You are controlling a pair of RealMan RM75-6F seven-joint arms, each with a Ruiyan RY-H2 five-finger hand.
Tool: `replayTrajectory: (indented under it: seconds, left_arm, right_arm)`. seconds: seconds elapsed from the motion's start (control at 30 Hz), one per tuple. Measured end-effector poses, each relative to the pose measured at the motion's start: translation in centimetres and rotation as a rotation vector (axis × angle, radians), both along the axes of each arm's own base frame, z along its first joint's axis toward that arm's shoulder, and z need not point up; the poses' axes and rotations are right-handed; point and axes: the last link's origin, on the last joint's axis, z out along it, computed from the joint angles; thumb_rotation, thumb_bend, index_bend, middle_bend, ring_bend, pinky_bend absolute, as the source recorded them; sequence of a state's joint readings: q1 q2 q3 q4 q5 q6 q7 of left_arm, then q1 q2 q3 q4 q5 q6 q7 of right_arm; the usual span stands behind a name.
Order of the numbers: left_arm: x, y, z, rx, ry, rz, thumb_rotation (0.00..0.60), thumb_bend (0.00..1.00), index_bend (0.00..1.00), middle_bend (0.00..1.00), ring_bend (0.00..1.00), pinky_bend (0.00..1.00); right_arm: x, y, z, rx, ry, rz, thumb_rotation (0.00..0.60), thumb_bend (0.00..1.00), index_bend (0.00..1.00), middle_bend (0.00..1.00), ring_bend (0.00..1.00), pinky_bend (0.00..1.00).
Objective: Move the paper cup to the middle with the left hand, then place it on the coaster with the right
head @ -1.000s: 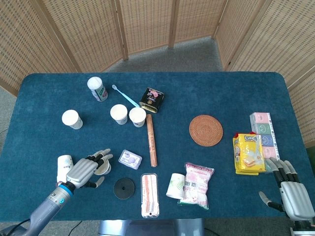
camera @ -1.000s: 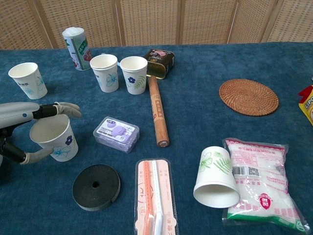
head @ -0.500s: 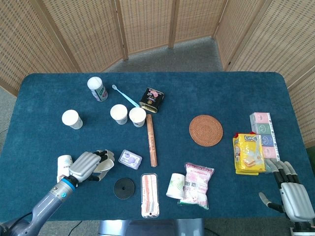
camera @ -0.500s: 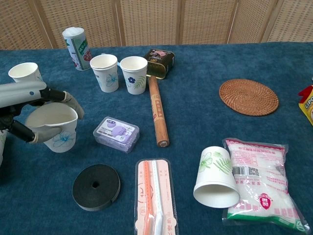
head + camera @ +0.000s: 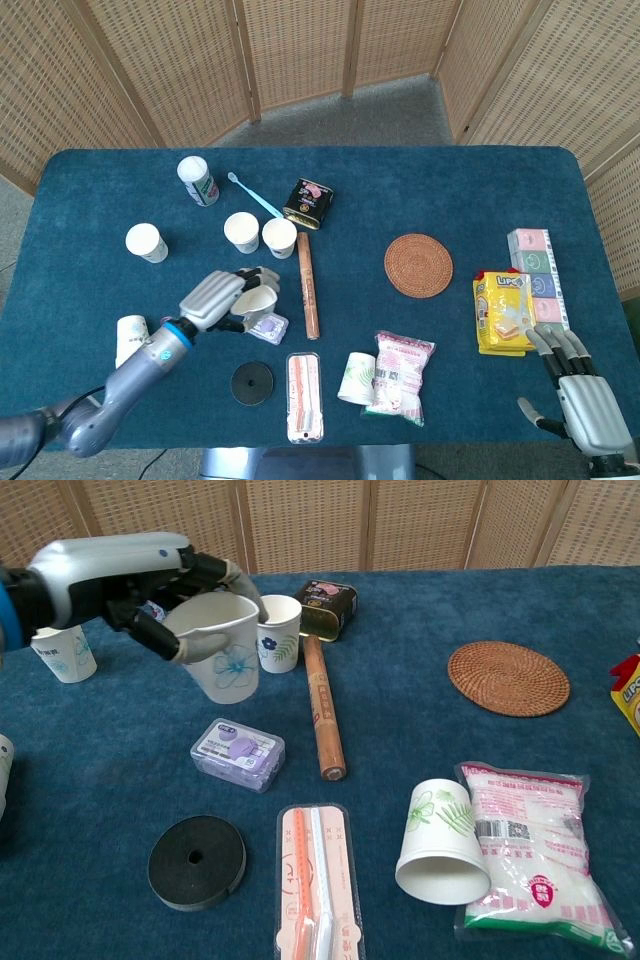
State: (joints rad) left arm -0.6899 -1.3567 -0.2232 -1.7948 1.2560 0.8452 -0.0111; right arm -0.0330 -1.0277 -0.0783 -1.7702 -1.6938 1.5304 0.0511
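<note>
There are six paper cups (image 5: pixel 146 242). There is one each of woven coaster (image 5: pixel 418 265), wooden stick (image 5: pixel 307 297), black disc (image 5: pixel 252 382), small tin (image 5: pixel 308 203), white bottle (image 5: pixel 197 180), purple box (image 5: pixel 267 325) and yellow packet (image 5: pixel 505 312).

The room was bright and evenly lit, with soft light from above. Shadows on the tabletop (image 5: pixel 450 190) were faint and short, sitting close under each thing. There was no harsh glare; only a dull sheen showed on the snack bag (image 5: pixel 530 855) near the front edge. The head view was sharp across the whole cloth. In the chest view the left hand (image 5: pixel 130 580) looked slightly soft, and the screens (image 5: pixel 300 520) behind the far edge were a little less crisp.
</note>
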Motion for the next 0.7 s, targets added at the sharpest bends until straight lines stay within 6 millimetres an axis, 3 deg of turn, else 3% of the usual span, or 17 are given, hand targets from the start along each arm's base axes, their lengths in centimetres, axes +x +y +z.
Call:
replayTrajectory:
  seconds: [0.53, 0.7]
  left_arm:
    - [8.2, 3.6, -9.5, -0.075, -0.025, -0.067, 0.6, 0.53, 0.31, 0.24, 0.29, 0.51]
    - [9.8, 4.4, -11.4, -0.083, -0.016, -0.081, 0.6, 0.53, 0.31, 0.24, 0.28, 0.5]
  right_arm:
    - [-0.2, 2.4, 1.0, -0.019, -0.015, -0.002, 0.6, 0.3, 0.0, 0.0, 0.0, 0.0]
    - [-0.5, 2.8, 1.3, -0.03, -0.02, -0.014, 0.6, 0.3, 0.0, 0.0, 0.0, 0.0]
